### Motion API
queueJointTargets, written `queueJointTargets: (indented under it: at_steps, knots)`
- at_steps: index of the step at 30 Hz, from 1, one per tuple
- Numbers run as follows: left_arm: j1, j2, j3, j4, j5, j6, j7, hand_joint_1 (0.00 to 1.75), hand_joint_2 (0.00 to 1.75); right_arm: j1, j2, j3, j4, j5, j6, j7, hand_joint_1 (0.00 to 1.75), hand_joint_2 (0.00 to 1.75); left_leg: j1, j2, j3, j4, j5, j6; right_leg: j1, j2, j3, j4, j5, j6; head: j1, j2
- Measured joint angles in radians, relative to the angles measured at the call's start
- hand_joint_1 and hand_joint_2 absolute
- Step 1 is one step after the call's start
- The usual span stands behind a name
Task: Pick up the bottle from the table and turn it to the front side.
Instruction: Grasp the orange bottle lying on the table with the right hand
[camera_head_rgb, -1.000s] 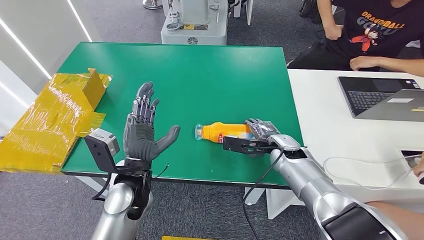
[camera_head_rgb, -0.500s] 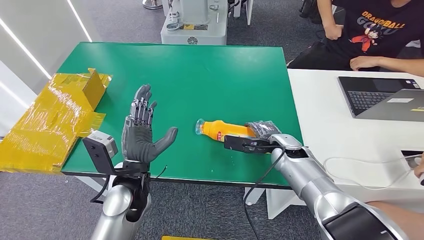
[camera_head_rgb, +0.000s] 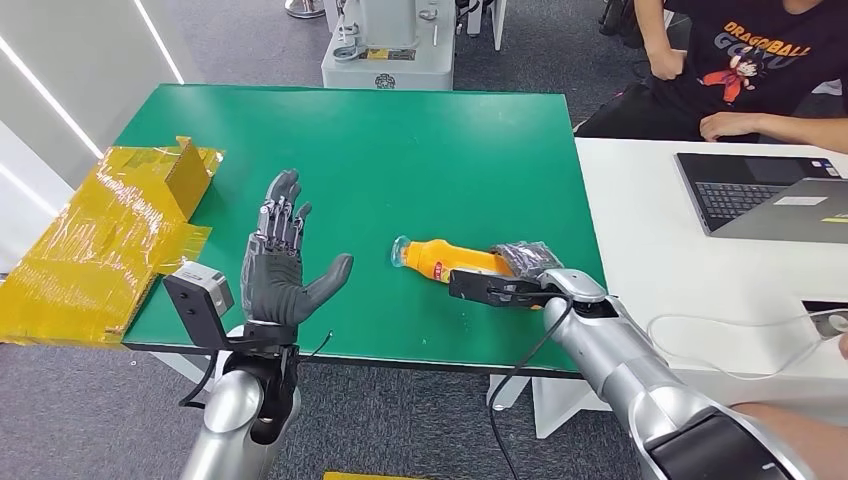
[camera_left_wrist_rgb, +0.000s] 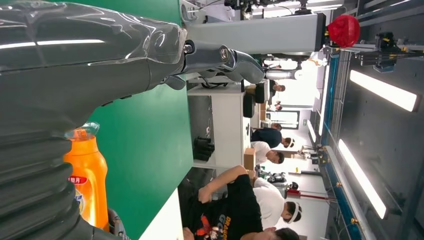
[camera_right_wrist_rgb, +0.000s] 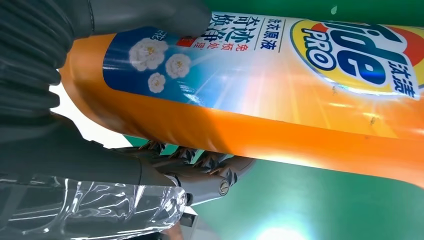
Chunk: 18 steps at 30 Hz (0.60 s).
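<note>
An orange detergent bottle (camera_head_rgb: 443, 262) lies on its side on the green table (camera_head_rgb: 400, 150), its clear cap pointing left. My right hand (camera_head_rgb: 525, 262) grips its base end; in the right wrist view the thumb presses on the blue and white label (camera_right_wrist_rgb: 250, 55) and the fingers (camera_right_wrist_rgb: 200, 175) curl under the bottle. My left hand (camera_head_rgb: 283, 255) is held up over the table's front left, palm toward the bottle, fingers spread, holding nothing. The bottle (camera_left_wrist_rgb: 87, 175) also shows past the left palm in the left wrist view.
A yellow taped box (camera_head_rgb: 110, 235) sits on the table's left side. To the right stands a white desk (camera_head_rgb: 690, 270) with a laptop (camera_head_rgb: 765, 195) and a cable. A person (camera_head_rgb: 760, 70) sits behind it. A grey machine (camera_head_rgb: 390, 45) stands beyond the far edge.
My right hand's fingers have closed around the bottle's base and the bottle has tilted slightly. My left hand has sunk a little toward me, still spread.
</note>
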Motion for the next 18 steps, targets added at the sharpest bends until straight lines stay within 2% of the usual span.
queueJointTargets:
  at_steps: [4,9,14,18]
  knots:
    - [0.004,0.0,0.009,-0.003,-0.001,0.008,-0.002,0.0,1.75,0.009,0.005,-0.015,-0.003,-0.008,-0.051,-0.04,1.75,1.75,0.0,0.0,0.0,0.0,0.0,0.0,0.0,0.0,0.0,0.0,0.0,0.0,0.0,0.0]
    - [0.019,-0.001,0.016,-0.017,-0.005,0.02,-0.006,0.0,1.75,0.024,0.025,-0.066,-0.029,-0.053,-0.206,-0.122,1.75,1.75,0.0,0.0,-0.001,0.0,0.0,0.0,0.0,0.0,-0.001,0.0,0.0,0.0,0.0,0.0]
    - [0.034,-0.001,0.017,-0.027,-0.008,0.036,-0.016,0.0,1.75,0.047,0.055,-0.148,-0.081,-0.132,-0.35,-0.217,1.75,1.75,0.0,0.0,-0.002,0.0,0.0,0.0,0.0,0.0,-0.001,0.0,0.0,0.0,0.0,0.0]
    - [0.042,-0.002,0.018,-0.033,-0.012,0.048,-0.022,0.0,1.75,0.073,0.083,-0.223,-0.137,-0.194,-0.421,-0.284,1.75,1.75,0.0,0.0,-0.002,0.0,0.0,0.0,0.0,0.0,-0.002,0.0,0.0,0.0,0.0,0.0]
